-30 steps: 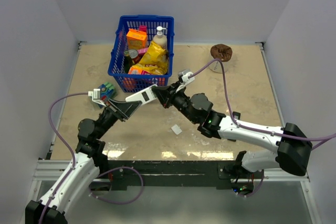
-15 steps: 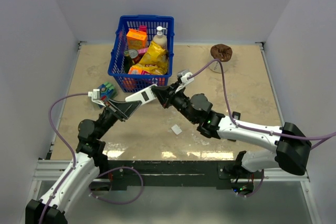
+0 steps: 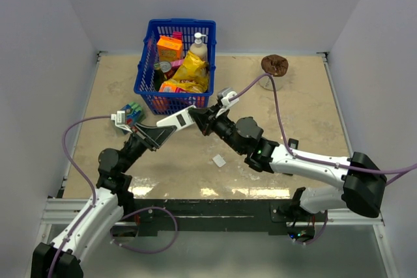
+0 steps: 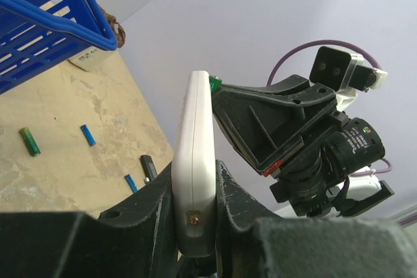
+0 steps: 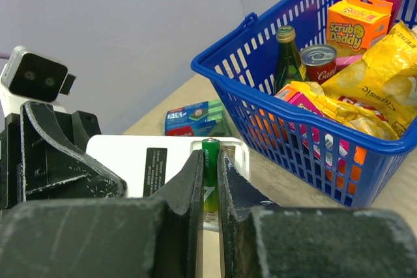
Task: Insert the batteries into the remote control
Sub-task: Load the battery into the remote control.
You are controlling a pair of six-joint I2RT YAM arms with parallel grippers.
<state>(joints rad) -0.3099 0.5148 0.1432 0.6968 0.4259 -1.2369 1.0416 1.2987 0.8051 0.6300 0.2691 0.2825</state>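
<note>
Right gripper (image 5: pixel 210 155) pinching a green battery (image 5: pixel 210 183) against the white remote control (image 4: pixel 195 154), which the left gripper (image 4: pixel 195 190) clamps.

Both arms meet above the table (image 3: pixel 306 109), just in front of the blue basket (image 3: pixel 146 49) of groceries. The left fingers are closed on one end of the remote, holding it raised and edge-on to the left wrist camera. The right jaws are shut on the green cell, which stands upright against the remote's face, beside its dark label. Three loose batteries lie on the table: one green (image 4: pixel 29 141), two blue (image 4: pixel 88 135). A small white cover piece (image 3: pixel 219 160) lies on the table near the right arm, and a sponge pack (image 3: pixel 133 113) sits left of the basket.
</note>
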